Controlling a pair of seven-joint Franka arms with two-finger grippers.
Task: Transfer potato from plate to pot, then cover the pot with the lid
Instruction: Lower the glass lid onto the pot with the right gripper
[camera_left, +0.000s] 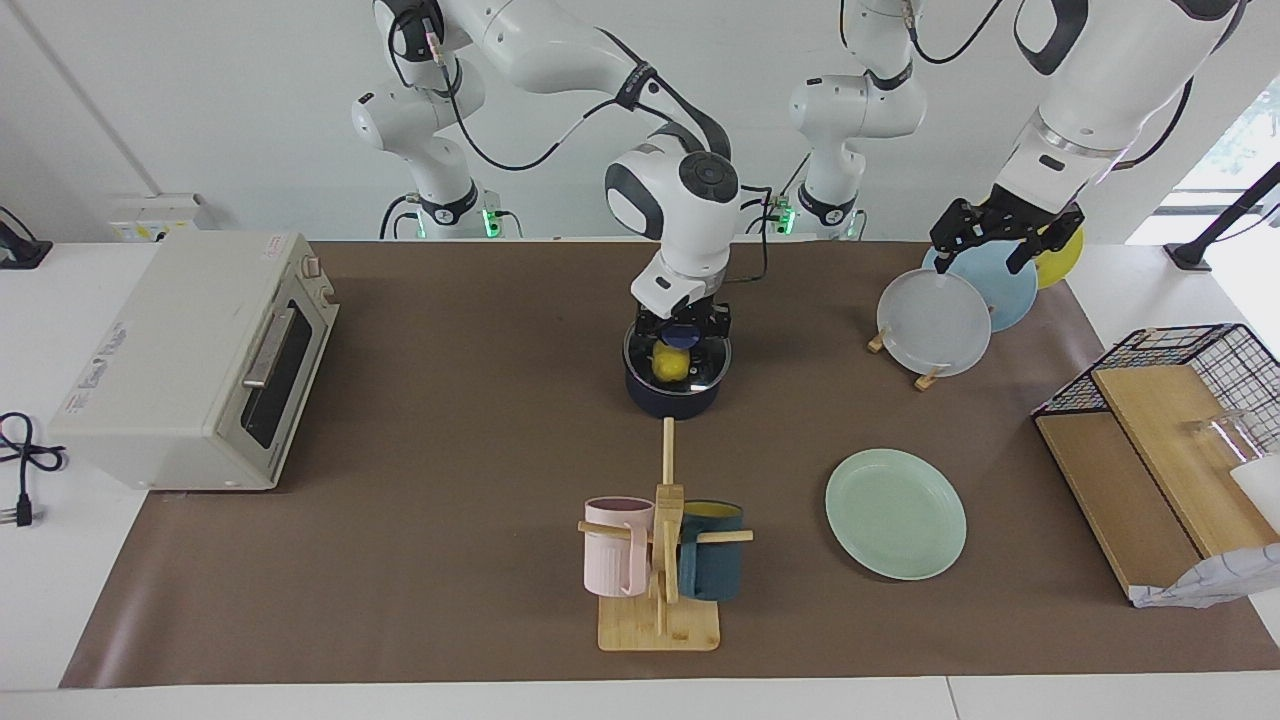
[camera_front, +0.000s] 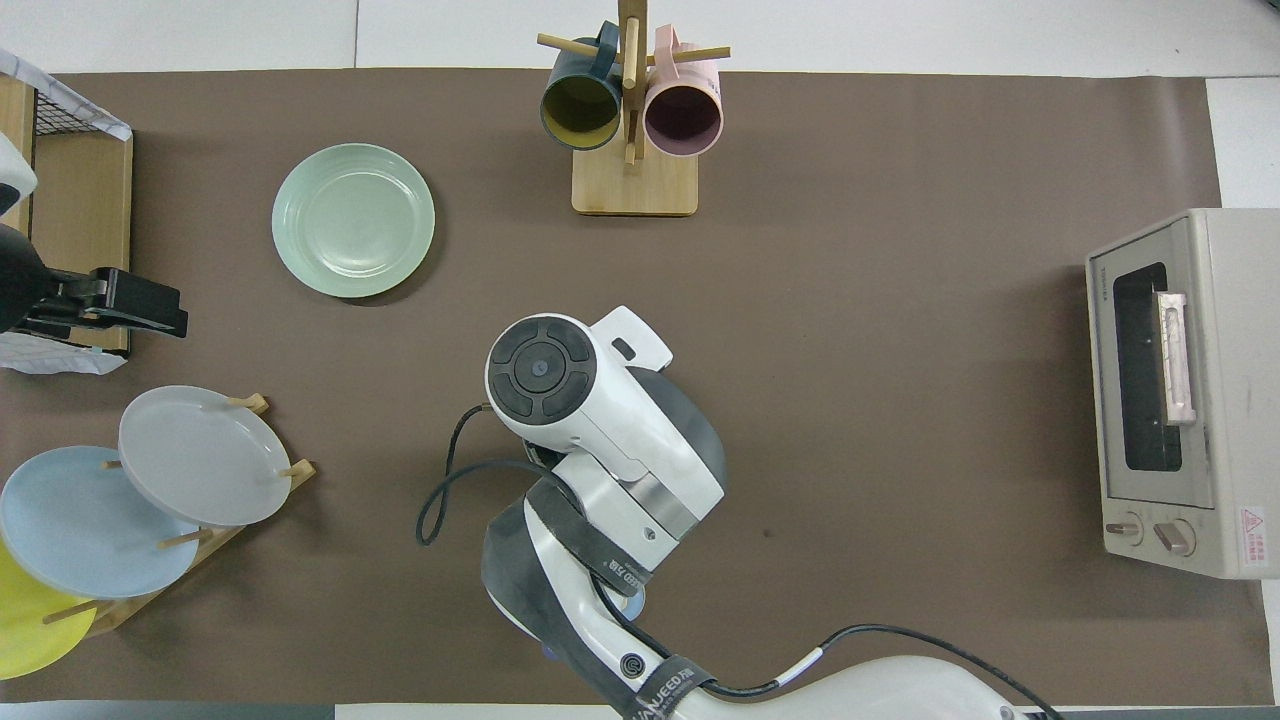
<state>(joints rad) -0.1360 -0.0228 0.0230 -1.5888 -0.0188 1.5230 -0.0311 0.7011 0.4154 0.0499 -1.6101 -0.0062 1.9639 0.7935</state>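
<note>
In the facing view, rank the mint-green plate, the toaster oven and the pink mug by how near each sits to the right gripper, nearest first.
The right gripper is shut on the lid over the pot.
1. Pink mug: on the mug rack, farther from the robots than the pot.
2. Mint-green plate: bare, toward the left arm's end.
3. Toaster oven: at the right arm's end of the table.

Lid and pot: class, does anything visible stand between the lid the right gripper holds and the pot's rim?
Nothing visible does. The right gripper is shut on the lid by its blue knob, directly over the pot. Only the potato lies inside, below the glass. The left gripper waits, open, over the plate rack.
</note>
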